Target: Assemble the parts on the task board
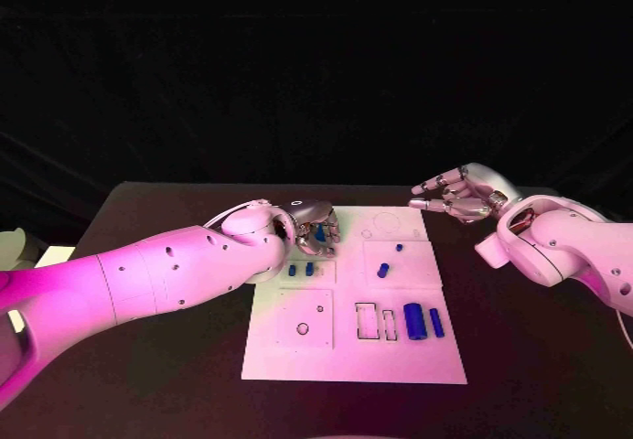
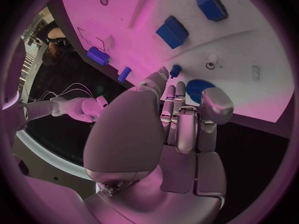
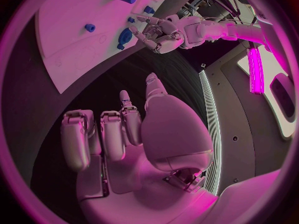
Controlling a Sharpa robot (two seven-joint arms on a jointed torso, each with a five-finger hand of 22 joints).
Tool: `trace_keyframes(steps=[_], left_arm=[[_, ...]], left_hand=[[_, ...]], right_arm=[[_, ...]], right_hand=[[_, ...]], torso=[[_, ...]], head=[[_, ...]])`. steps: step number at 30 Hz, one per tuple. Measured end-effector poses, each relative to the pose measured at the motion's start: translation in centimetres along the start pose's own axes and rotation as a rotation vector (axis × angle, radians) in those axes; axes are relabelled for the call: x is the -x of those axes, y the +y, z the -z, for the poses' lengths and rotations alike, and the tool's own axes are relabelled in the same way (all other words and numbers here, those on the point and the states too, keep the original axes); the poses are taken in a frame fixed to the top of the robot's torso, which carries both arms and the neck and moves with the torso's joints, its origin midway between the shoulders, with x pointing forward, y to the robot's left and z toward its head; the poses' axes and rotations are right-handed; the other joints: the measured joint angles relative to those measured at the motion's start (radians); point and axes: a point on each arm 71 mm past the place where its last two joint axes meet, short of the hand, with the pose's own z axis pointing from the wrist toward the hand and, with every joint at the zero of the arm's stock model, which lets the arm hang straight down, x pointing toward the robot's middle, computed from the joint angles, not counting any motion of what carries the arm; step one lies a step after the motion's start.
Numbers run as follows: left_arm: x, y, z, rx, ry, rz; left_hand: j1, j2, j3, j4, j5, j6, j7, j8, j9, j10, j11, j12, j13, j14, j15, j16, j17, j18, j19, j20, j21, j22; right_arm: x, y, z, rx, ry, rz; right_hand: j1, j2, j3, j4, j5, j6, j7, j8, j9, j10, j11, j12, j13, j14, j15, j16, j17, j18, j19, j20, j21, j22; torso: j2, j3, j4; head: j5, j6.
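Observation:
The white task board [image 1: 356, 357] lies in the middle of the table. My left hand [image 1: 313, 229] hovers over its far left part, fingers pointing down at a round blue part [image 2: 199, 89] that lies on the board; I cannot tell whether they touch it. Two small blue pegs [image 1: 299, 271] stand just in front of that hand, and another [image 1: 382, 270] stands mid-board. Two larger blue cylinders [image 1: 423, 321] lie at the board's right side. My right hand [image 1: 457, 195] hangs above the table off the board's far right corner, fingers loosely bent, holding nothing.
Two blue blocks [image 2: 172, 31] sit on the board just in front of my left hand. Rectangular slots [image 1: 375, 321] and a round hole [image 1: 302, 327] mark the near panels. Bare black table [image 1: 158, 366] surrounds the board.

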Motion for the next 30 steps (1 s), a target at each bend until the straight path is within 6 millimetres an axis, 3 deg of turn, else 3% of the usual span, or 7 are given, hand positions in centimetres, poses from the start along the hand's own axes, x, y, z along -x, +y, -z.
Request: trace_keyframes(steps=[2,3,30], left_arm=[[-0.03,-0.04,-0.06,0.001,0.002,-0.002],[-0.04,-0.05,-0.09,0.002,0.002,-0.003],[-0.46,-0.04,-0.74,0.06,0.076,-0.016]], left_hand=[[0.006,0.006,0.018,-0.004,0.0,0.006,0.001,-0.001,-0.003,0.008,0.002,-0.006,-0.007,0.003,-0.004,0.006,0.0,-0.003,0.001,-0.001,0.008,0.008],[0.006,0.006,0.027,-0.008,0.0,0.009,-0.002,-0.005,-0.005,0.012,-0.001,-0.008,-0.01,0.003,-0.003,0.005,0.0,-0.015,0.001,-0.001,0.009,0.013],[-0.022,-0.006,0.101,-0.023,0.0,0.029,0.007,-0.029,-0.026,0.039,0.004,-0.039,-0.044,0.003,-0.003,0.01,0.0,-0.015,0.009,-0.001,0.049,0.057]], right_arm=[[-0.01,0.0,-0.01,0.0,0.0,0.0],[-0.01,0.0,-0.01,0.0,0.0,0.0],[-0.1,0.0,-0.04,0.001,0.003,-0.002]], right_hand=[[0.0,0.0,0.0,0.0,0.0,0.0,0.0,0.0,0.0,0.0,0.0,0.0,0.0,0.0,0.0,0.0,0.0,0.0,0.0,0.0,0.0,0.0],[0.0,0.0,0.0,0.0,0.0,0.0,0.0,0.0,0.0,0.0,0.0,0.0,0.0,0.0,0.0,0.0,0.0,0.0,0.0,0.0,0.0,0.0],[0.0,0.0,0.0,0.0,0.0,0.0,0.0,0.0,0.0,0.0,0.0,0.0,0.0,0.0,0.0,0.0,0.0,0.0,0.0,0.0,0.0,0.001]], torso=[[0.0,0.0,0.0],[0.0,0.0,0.0],[-0.001,0.0002,0.0008]], head=[[0.001,0.0],[0.001,0.0],[0.003,-0.005]])
